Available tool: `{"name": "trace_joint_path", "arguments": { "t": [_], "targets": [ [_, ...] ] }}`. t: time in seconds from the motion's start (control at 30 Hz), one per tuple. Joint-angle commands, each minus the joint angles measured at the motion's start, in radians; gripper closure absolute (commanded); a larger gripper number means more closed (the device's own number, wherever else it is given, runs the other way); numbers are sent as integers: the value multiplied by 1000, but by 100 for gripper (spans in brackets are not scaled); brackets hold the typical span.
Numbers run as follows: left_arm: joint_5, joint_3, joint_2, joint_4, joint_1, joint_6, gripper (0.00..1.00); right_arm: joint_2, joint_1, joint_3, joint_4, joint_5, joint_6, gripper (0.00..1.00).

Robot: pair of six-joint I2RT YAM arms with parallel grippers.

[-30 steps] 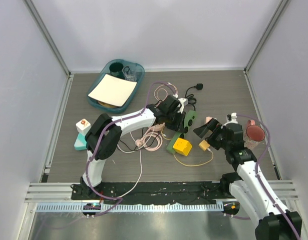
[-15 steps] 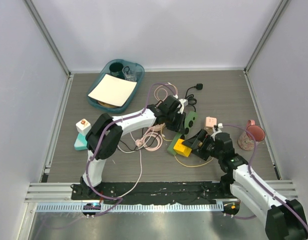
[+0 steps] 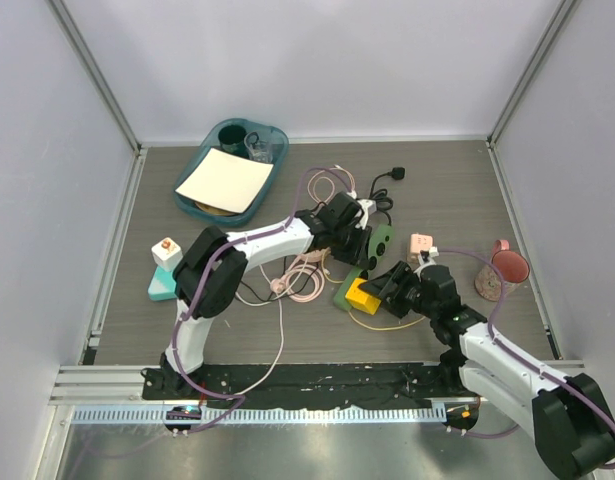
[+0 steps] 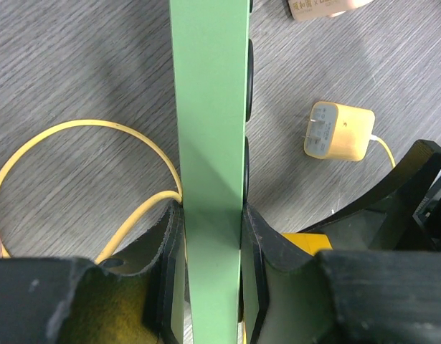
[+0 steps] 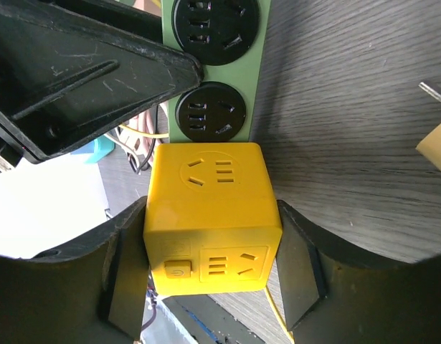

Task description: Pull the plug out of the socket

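The yellow cube plug [image 5: 209, 208], seated in the green socket strip [image 4: 206, 129] on the tabletop [image 5: 349, 107], is clasped across its flat sides by the right tool [image 5: 211, 229]; the strip is clamped by the left tool [image 4: 209, 218]. Rigid, slick plastic is judged likely.

The power strip [image 4: 209, 107] lies mid-table, with the cube plug [image 5: 211, 215] seated on its near end. The left gripper [image 4: 211, 215] pinches the strip's sides just behind the plug, and the right gripper [image 5: 211, 240] hugs the plug itself. The tray [image 3: 283, 140] sits far-left, the cup [image 3: 507, 268] off right.
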Motion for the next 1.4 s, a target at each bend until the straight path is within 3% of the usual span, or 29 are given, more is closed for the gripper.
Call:
{"name": "trace_joint_path", "arguments": {
  "t": [0.0, 0.07, 0.2, 0.33, 0.43, 0.5, 0.6, 0.87, 0.97, 1.23, 1.37],
  "targets": [
    [-94, 64, 5, 2, 2, 65, 100, -31, 3, 5, 14, 43, -8, 93],
    [-134, 75, 14, -11, -4, 84, 100, -74, 5, 28, -52, 81, -27, 99],
    [-168, 90, 38, -34, -9, 99, 100, -180, 5, 89, -189, 227, -102, 99],
    [-180, 96, 47, -40, -13, 107, 100, -169, 3, 143, -227, 174, -159, 99],
    [-186, 98, 46, -43, -13, 108, 100, -128, 3, 62, -117, 54, -107, 99],
    [-188, 98, 46, -43, -14, 113, 100, -106, 3, -31, 50, 19, -9, 99],
    [-211, 93, 51, -49, -14, 125, 100, -88, 3, -67, 144, -11, 39, 99],
    [-265, 101, 63, -65, -14, 134, 100, -146, 3, 170, -237, 127, -177, 99],
    [-312, 95, 60, -61, -14, 138, 100, -169, 3, 206, -293, 152, -200, 99],
    [-335, 89, 60, -61, -18, 150, 100, -198, 3, 28, -57, 8, -41, 99],
    [-350, 96, 66, -71, -21, 156, 100, -197, 2, 17, -36, 8, -27, 99]
  ]
}}
